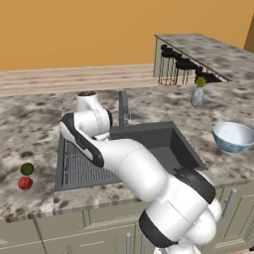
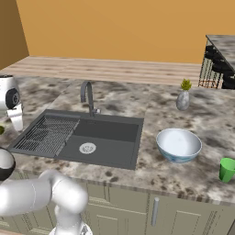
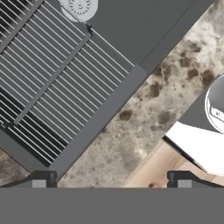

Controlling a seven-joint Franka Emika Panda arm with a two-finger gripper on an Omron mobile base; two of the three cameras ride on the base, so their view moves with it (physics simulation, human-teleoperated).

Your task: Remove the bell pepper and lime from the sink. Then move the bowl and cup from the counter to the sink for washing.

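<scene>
- Starting on the far left of the left base view: the lime [image 1: 27, 168] and the bell pepper [image 1: 25, 183] both sit on the counter [image 1: 30, 129], lime just behind pepper, well clear of the basin. By my read, the first half of the job is done.
- Moving along, the gripper [image 3: 111, 179] hangs over the near-left rim of the sink [image 2: 110, 131], jaws spread wide and nothing between them. In the hand view the wire rack [image 3: 52, 74] and the speckled stone run underneath.
- Next, the basin itself: rack on the left, white drain [image 2: 87, 148] in the middle, faucet [image 2: 88, 97] behind. No fruit inside, no dishes either.
- Further right, the bowl [image 2: 178, 144] sits upright on the stone just beside the sink's right edge, untouched.
- Far right, the cup [image 2: 226, 169] stands near the counter's front edge, apart from the bowl.
- So both bowl and cup are yet to go in; I'd guess the bowl comes first, being nearer.
</scene>
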